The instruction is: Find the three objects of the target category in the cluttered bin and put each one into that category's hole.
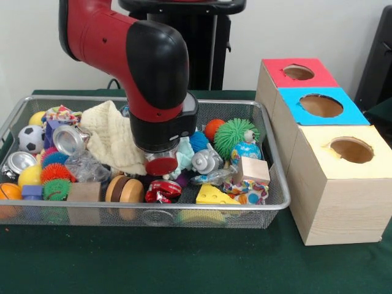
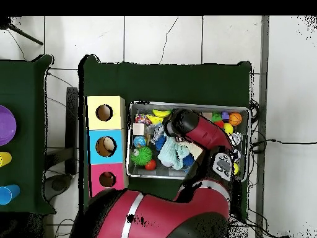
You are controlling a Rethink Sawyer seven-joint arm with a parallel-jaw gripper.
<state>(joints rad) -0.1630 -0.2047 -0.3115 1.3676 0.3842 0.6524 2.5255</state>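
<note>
Your claw (image 1: 162,164) sits low in the middle of the wire mesh bin (image 1: 278,205), its fingers hidden behind the black wrist and a red disc, so you cannot tell whether they are spread. Just beside it lie a cream cloth (image 1: 110,138) and a yellow foam cheese wedge (image 1: 214,196). Right of the bin stand three wooden boxes with round holes, topped red (image 1: 298,72), blue (image 1: 321,105) and yellow (image 1: 351,149).
</note>
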